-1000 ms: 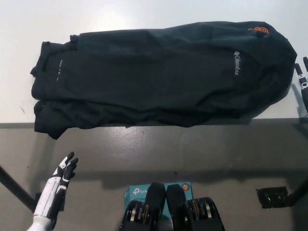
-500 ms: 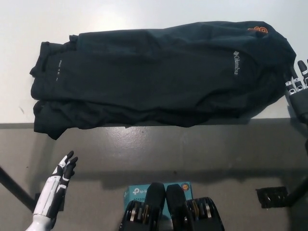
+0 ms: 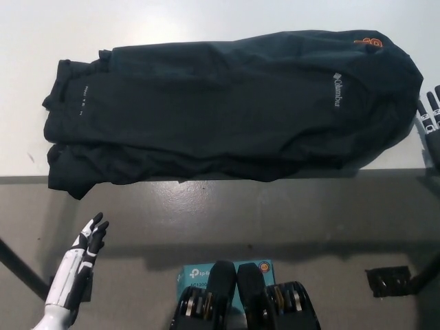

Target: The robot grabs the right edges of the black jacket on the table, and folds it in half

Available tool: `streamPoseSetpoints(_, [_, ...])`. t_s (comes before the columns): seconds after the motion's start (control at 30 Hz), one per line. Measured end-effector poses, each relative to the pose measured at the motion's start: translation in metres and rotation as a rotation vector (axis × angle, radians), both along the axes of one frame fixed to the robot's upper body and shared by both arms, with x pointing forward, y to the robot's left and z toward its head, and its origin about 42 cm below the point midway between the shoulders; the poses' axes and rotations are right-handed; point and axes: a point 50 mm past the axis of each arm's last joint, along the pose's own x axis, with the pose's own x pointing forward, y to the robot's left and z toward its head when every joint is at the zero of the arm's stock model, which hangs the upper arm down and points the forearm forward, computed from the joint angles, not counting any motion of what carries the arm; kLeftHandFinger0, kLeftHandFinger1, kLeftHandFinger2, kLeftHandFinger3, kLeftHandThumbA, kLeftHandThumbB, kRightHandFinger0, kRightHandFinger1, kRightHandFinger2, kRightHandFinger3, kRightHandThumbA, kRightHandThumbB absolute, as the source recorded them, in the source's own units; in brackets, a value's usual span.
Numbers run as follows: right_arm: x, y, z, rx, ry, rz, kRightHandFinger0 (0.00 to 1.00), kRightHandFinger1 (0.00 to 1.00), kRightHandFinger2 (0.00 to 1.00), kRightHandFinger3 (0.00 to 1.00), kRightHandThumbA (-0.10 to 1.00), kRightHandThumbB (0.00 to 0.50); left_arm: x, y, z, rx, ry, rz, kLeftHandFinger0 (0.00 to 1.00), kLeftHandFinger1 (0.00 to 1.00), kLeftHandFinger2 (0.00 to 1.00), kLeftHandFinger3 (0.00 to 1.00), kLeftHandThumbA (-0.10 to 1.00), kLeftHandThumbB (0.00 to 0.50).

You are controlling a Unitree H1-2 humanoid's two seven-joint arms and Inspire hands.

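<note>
Head view: one black jacket (image 3: 227, 106) lies flat across the white table (image 3: 206, 17), its lower edge along the table's front edge, a white logo near its right end. Left hand (image 3: 82, 258) is white, low at lower left off the table, released, fingers straight, holding nothing. Right hand (image 3: 432, 120) sits at the frame's right edge just beside the jacket's right end, mostly cropped; can't tell its grasp state. One teal box (image 3: 206, 271) on the floor.
</note>
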Motion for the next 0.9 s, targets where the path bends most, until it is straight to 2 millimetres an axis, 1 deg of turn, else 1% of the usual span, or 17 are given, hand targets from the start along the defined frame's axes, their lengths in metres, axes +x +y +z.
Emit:
streamPoseSetpoints(0.27, [0.0,-0.006,-0.004,-0.005,0.009,-0.003,1.0,1.0,1.0,1.0,1.0,0.338,0.0,0.001,0.001,0.001,-0.003,0.004,1.0,1.0,1.0,1.0,1.0,0.062])
streamPoseSetpoints(0.3, [0.0,-0.006,-0.004,-0.005,0.01,-0.003,1.0,1.0,1.0,1.0,1.0,0.336,0.001,0.001,0.001,0.001,-0.004,0.004,1.0,1.0,1.0,1.0,1.0,0.068])
streamPoseSetpoints(0.33, [0.0,-0.007,-0.005,-0.005,0.014,-0.004,1.0,1.0,1.0,1.0,1.0,0.323,0.001,0.001,0.001,0.001,-0.004,0.004,1.0,1.0,1.0,1.0,1.0,0.067])
streamPoseSetpoints(0.37, [0.001,-0.007,-0.006,-0.007,0.019,-0.005,1.0,1.0,1.0,1.0,1.0,0.324,0.001,0.001,0.001,0.001,-0.004,0.004,1.0,1.0,1.0,1.0,1.0,0.067])
streamPoseSetpoints(0.63, [0.005,-0.004,-0.013,-0.017,0.048,-0.012,1.0,1.0,1.0,1.0,1.0,0.303,0.001,0.003,0.002,0.001,-0.007,0.008,1.0,1.0,1.0,1.0,1.0,0.058])
streamPoseSetpoints(0.8, [0.006,-0.002,-0.018,-0.028,0.067,-0.011,1.0,1.0,1.0,1.0,1.0,0.314,0.001,0.003,0.003,0.001,-0.009,0.011,1.0,1.0,1.0,1.0,1.0,0.057])
streamPoseSetpoints(0.83, [0.006,-0.002,-0.018,-0.032,0.069,-0.01,1.0,1.0,1.0,1.0,1.0,0.308,0.001,0.004,0.003,0.001,-0.009,0.011,1.0,1.0,1.0,1.0,1.0,0.051])
streamPoseSetpoints(0.9, [0.006,-0.001,-0.019,-0.042,0.072,-0.006,1.0,1.0,1.0,1.0,1.0,0.314,0.002,0.004,0.003,0.001,-0.01,0.012,1.0,1.0,1.0,1.0,1.0,0.056])
